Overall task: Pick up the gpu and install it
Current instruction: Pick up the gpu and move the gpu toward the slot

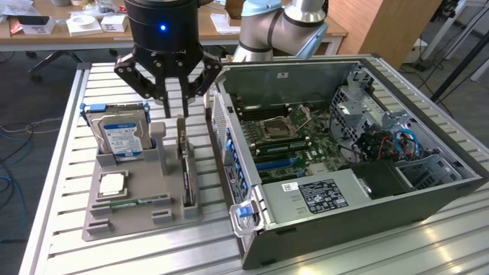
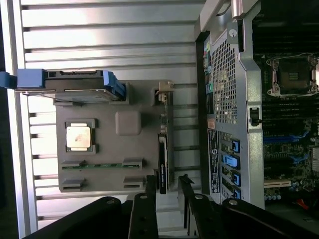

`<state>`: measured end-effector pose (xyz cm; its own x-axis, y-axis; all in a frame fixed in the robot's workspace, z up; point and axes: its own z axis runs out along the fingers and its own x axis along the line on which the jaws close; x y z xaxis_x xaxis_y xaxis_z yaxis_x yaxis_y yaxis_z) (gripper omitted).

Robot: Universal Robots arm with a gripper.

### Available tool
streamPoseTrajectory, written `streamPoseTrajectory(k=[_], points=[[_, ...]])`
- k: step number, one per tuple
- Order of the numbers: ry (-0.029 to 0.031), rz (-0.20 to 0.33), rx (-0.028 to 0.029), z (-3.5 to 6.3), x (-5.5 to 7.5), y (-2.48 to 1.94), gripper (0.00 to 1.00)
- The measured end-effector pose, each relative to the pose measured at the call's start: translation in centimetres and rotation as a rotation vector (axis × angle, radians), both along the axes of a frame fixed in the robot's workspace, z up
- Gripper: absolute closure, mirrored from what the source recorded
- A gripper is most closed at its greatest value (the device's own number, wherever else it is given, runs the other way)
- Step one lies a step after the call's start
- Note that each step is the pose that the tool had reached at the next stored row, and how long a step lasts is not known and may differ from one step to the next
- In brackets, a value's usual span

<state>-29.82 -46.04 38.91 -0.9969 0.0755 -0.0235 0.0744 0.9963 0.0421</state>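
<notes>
The tray [image 1: 137, 213] looks matt grey plastic, the gpu [image 1: 185, 172] matt black, the table [image 1: 114, 253] metal.

One gpu [image 1: 185, 172], one hard drive [image 1: 118, 134], one processor [image 1: 112, 183], one case [image 1: 367, 223].

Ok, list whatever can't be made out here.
The card: stands on edge in the tray, so the exterior view hides its faces.
The computer case: cut off by the wrist view's edge.
The hard drive label: print too small to read, exterior view.
</notes>
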Motion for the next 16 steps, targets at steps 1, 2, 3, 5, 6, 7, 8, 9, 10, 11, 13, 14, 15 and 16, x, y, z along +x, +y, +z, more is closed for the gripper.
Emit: streamPoseTrajectory(k=[1, 2, 3, 5, 6, 7, 8, 9, 10, 11, 13, 14, 15, 16], points=[[0.0, 0.0, 0.0, 0.0, 0.0, 0.0, 0.65], [0.0, 0.0, 0.0, 0.0, 0.0, 0.0, 0.65], [0.0, 0.0, 0.0, 0.0, 0.0, 0.0, 0.65], [0.0, 0.0, -0.0001, 0.0, 0.0, 0.0, 0.59], [0.0, 0.0, 0.0, 0.0, 0.0, 0.0, 0.59], [0.0, 0.0, -0.0001, -0.02, 0.0, 0.0, 0.59], [0.0, 0.0, 0.0, -0.12, 0.0, 0.0, 0.59], [0.0, 0.0, 0.0, -0.3, 0.0, 0.0, 0.59], [0.0, 0.0, 0.0, -0.47, 0.0, 0.0, 0.59], [0.0, 0.0, 0.0, -0.65, 0.0, 0.0, 0.59], [-0.0001, 0.0, 0.0001, -1.02, 0.0, 0.0, 0.59], [0.0, 0.0, 0.0, -1.19, 0.0, 0.0, 0.59], [0.0, 0.0, 0.0, -1.37, 0.0, 0.0, 0.59], [0.0, 0.0, 0.0, -1.55, 0.0, 0.0, 0.59]])
